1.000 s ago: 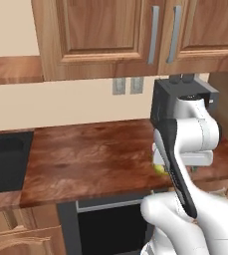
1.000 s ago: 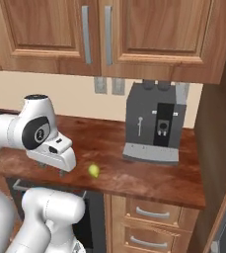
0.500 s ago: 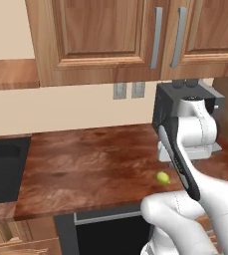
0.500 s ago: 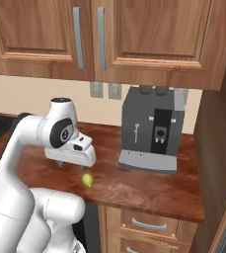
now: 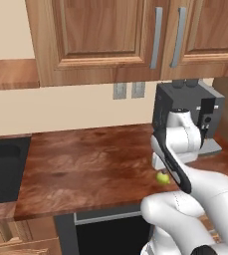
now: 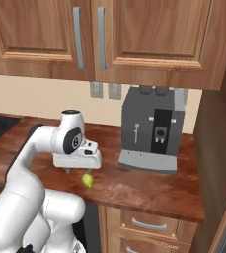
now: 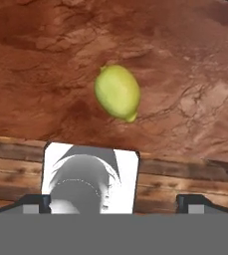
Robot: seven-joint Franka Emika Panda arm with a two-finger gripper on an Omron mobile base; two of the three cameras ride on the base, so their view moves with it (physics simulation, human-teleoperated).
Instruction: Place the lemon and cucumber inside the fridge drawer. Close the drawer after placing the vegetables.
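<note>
The hand (image 6: 78, 170), open and empty, has come down over the small yellow-green lemon (image 7: 117, 92). The lemon rests on the reddish wooden tabletop (image 5: 85, 164); the grasp looks close.

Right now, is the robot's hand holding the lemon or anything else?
Nothing is held. The lemon lies free on the wooden counter, and the gripper hangs above it with its fingertips wide apart.
</note>
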